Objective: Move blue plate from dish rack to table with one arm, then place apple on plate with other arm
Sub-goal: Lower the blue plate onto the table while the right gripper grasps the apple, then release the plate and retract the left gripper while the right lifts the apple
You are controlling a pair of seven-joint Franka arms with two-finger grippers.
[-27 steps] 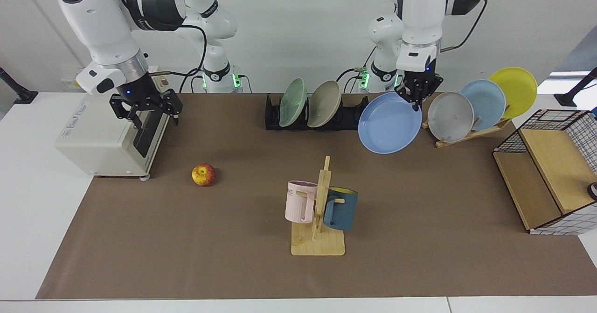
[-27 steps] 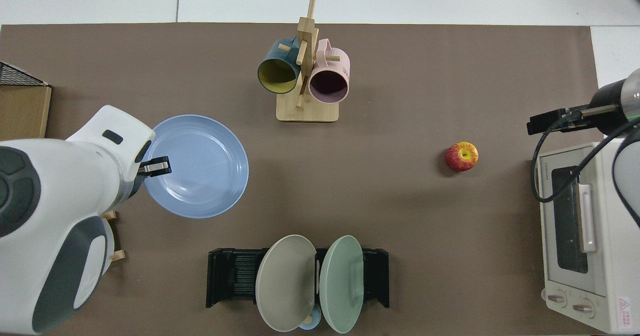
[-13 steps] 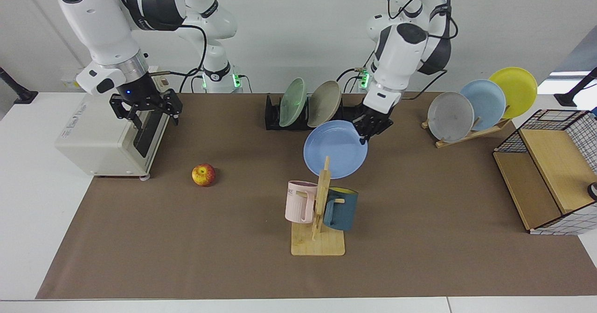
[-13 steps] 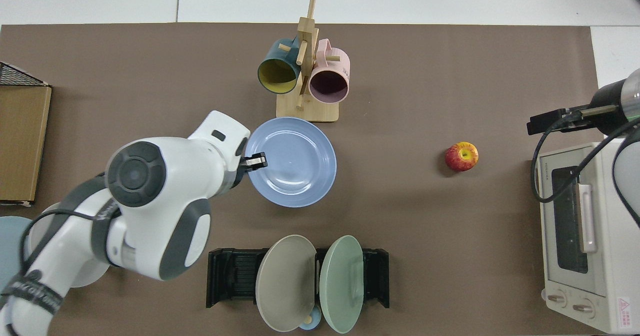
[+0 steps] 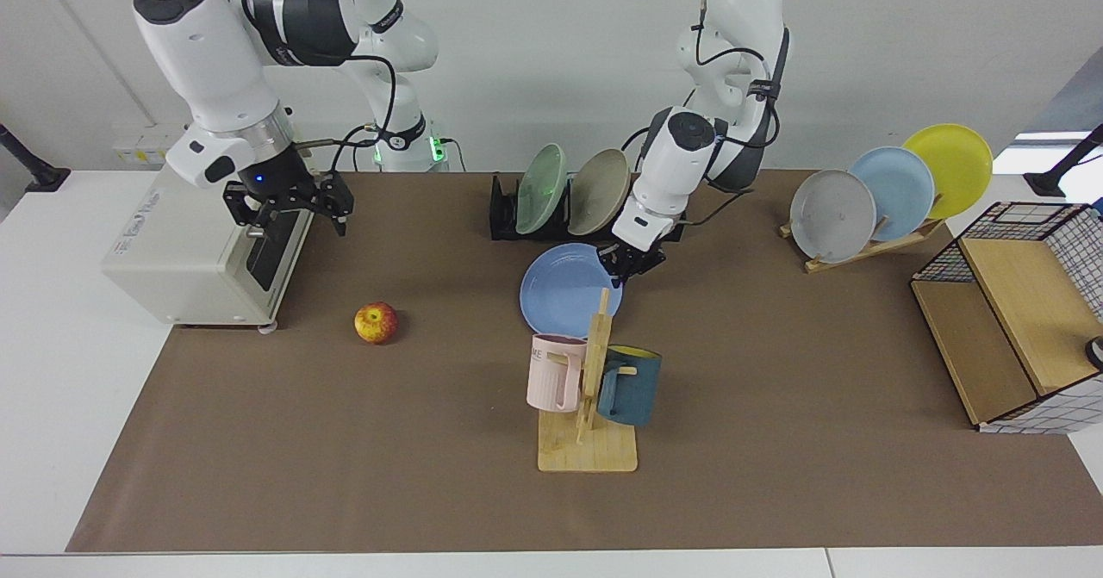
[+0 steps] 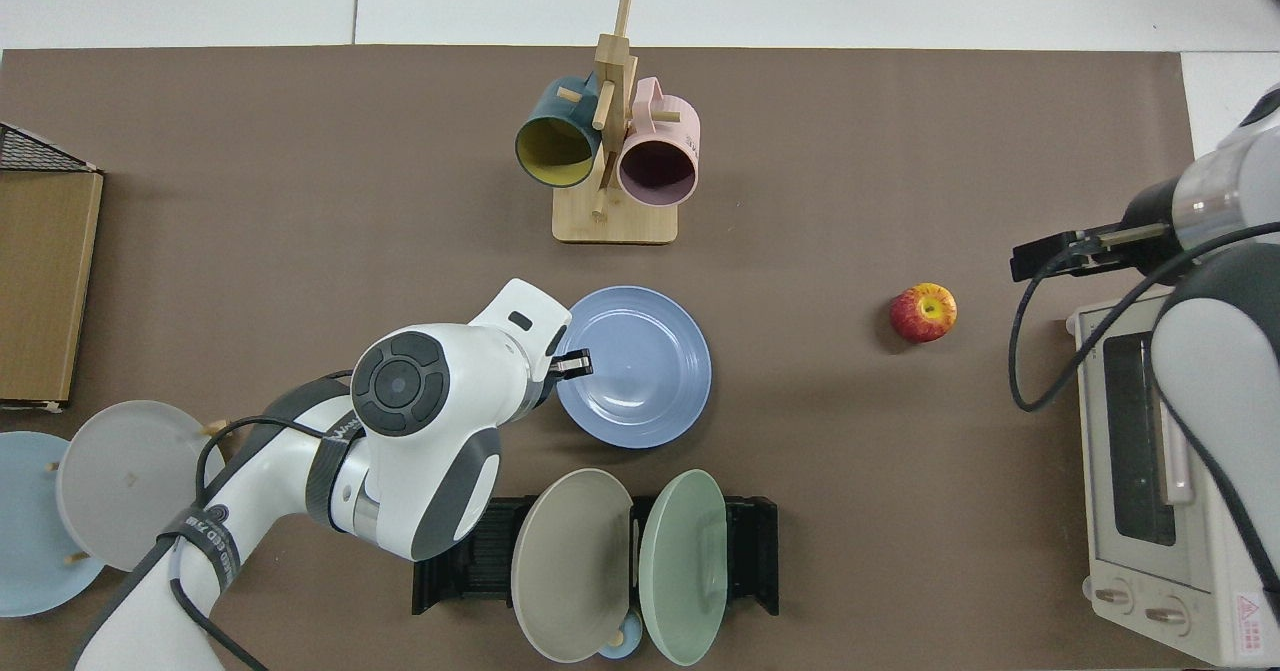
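The blue plate (image 5: 564, 289) (image 6: 640, 366) lies nearly flat and low over the brown mat of the table (image 5: 775, 406), in front of the black dish rack (image 5: 504, 216) (image 6: 450, 551). I cannot tell whether it touches the mat. My left gripper (image 5: 622, 270) (image 6: 572, 363) is shut on its rim, on the side nearest that arm's base. The apple (image 5: 376, 322) (image 6: 923, 312) rests on the mat, apart from the plate. My right gripper (image 5: 289, 208) (image 6: 1055, 251) hangs open and empty above the front of the toaster oven, beyond the apple.
A mint-green plate (image 5: 541, 189) and a beige plate (image 5: 599, 190) stand in the rack. A wooden mug stand (image 5: 590, 388) with two mugs is just in front of the blue plate. A toaster oven (image 5: 198, 251), a wooden plate stand (image 5: 862, 208) and a wire basket (image 5: 1017, 302) flank the mat.
My left arm swung the blue plate from near the wooden plate stand to the middle of the mat and lowered it, flattening it. My right gripper shifted slightly toward the mat.
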